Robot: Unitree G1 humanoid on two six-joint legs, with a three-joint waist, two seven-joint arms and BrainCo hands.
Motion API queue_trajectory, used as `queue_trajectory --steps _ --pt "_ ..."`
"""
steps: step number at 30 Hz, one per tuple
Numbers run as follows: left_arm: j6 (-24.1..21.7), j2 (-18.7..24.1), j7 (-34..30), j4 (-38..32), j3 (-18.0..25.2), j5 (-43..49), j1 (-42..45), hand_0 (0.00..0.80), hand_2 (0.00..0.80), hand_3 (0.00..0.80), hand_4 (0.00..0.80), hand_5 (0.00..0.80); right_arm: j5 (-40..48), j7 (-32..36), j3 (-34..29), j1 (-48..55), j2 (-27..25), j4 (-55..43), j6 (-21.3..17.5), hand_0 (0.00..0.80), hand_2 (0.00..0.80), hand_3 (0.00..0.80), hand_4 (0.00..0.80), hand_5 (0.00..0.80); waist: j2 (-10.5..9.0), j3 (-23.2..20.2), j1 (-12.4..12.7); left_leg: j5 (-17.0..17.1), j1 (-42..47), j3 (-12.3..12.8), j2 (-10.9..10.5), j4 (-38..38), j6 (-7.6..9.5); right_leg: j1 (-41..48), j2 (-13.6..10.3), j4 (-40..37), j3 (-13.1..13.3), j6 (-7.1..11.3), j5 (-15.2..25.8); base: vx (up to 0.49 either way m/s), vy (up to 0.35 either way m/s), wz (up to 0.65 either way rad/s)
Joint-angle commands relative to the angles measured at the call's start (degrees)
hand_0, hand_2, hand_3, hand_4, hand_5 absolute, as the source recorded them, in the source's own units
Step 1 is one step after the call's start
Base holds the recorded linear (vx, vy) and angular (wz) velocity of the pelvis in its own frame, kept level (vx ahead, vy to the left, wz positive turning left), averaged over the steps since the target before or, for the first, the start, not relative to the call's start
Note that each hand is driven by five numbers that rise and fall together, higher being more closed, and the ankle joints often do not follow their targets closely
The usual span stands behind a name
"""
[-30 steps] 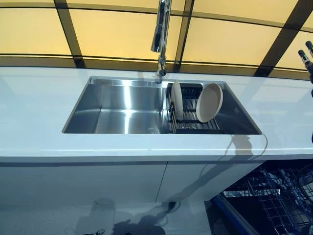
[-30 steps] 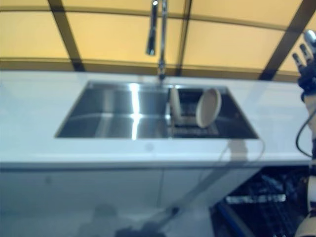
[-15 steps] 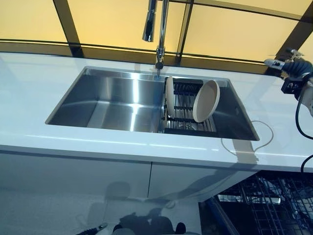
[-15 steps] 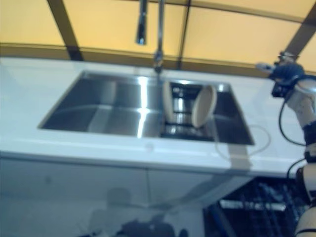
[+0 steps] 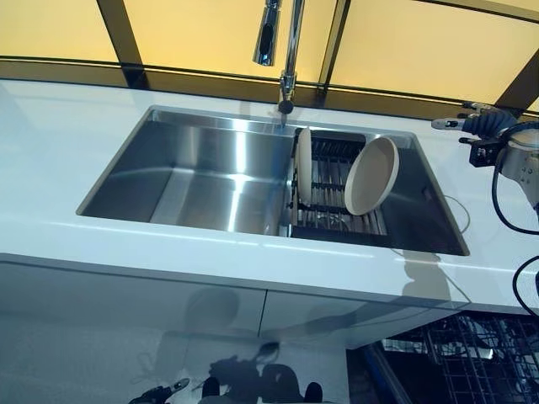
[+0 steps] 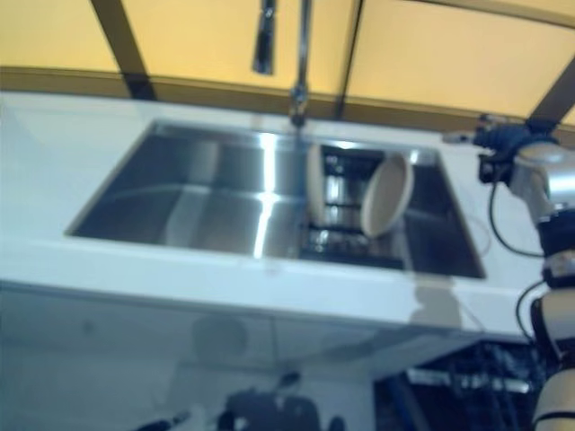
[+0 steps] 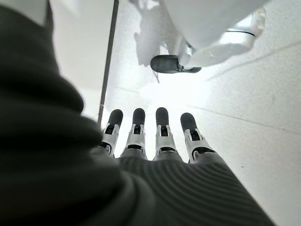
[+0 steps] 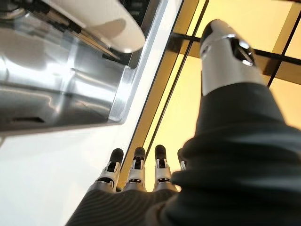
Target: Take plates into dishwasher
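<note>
Two cream plates stand on edge in a dark rack [image 5: 335, 195] inside the right part of the steel sink [image 5: 202, 172]: one upright plate [image 5: 304, 167] and one larger leaning plate [image 5: 371, 175], whose rim also shows in the right wrist view [image 8: 101, 23]. My right hand [image 5: 480, 124] hovers over the white counter to the right of the sink, fingers straight and pointing toward the sink, holding nothing. My left hand [image 7: 150, 136] shows in its wrist view and at the bottom edge of the head views, fingers straight, hanging down over the floor.
A tall faucet [image 5: 285, 50] rises behind the sink in front of a yellow window wall. White counter [image 5: 50, 151] surrounds the sink. The open dishwasher's wire rack [image 5: 472, 362] sits below the counter at the lower right.
The camera has shifted, so the sink looks a little larger. My right hand has stayed to the right of the sink, its fingers now pointing toward it.
</note>
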Motion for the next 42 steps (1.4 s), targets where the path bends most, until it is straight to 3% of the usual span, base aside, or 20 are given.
queue_trajectory --steps 1,13,25,42 --pt "-1.2 2.5 0.3 0.6 -2.8 0.5 -1.5 0.000 0.000 0.000 0.000 0.000 -0.6 -1.9 4.4 -9.3 -1.0 -0.7 -0.8 0.000 0.000 0.000 0.000 0.000 -2.63 0.7 1.6 -0.6 -0.9 1.4 -0.5 -0.2 1.63 -2.1 -3.7 -0.1 -2.5 4.02 2.0 0.000 0.000 0.00" --pt "-2.9 2.6 1.2 -1.4 -3.4 -2.7 -1.6 0.000 0.000 0.000 0.000 0.000 -0.1 -4.3 7.0 -12.4 1.4 -0.5 0.2 0.000 0.000 0.000 0.000 0.000 -1.90 4.3 2.5 0.5 -3.8 0.5 -0.4 -0.2 1.24 -4.2 -3.6 -0.1 -2.4 3.86 2.3 -0.006 -0.003 0.01" --pt "-3.0 2.5 0.9 -2.0 -4.2 -3.1 -1.6 0.000 0.000 0.000 0.000 0.000 -1.3 -2.8 7.6 -12.3 2.2 1.3 -0.1 0.000 0.000 0.000 0.000 0.000 -1.65 4.8 2.8 0.5 -4.0 0.3 -0.5 -0.2 1.16 -4.0 -3.7 -0.1 -2.6 3.69 1.9 0.000 0.000 0.01" --pt "-4.1 2.8 0.9 -2.4 -4.5 -4.6 -1.8 0.000 0.000 0.000 0.000 0.000 -3.3 -0.3 8.4 -11.7 2.6 3.0 3.3 0.000 0.000 0.000 0.000 0.000 -2.12 5.8 3.1 0.5 -4.1 0.3 -0.4 -0.2 1.12 -3.7 -3.3 -0.1 -2.4 3.42 1.5 0.000 0.000 0.00"
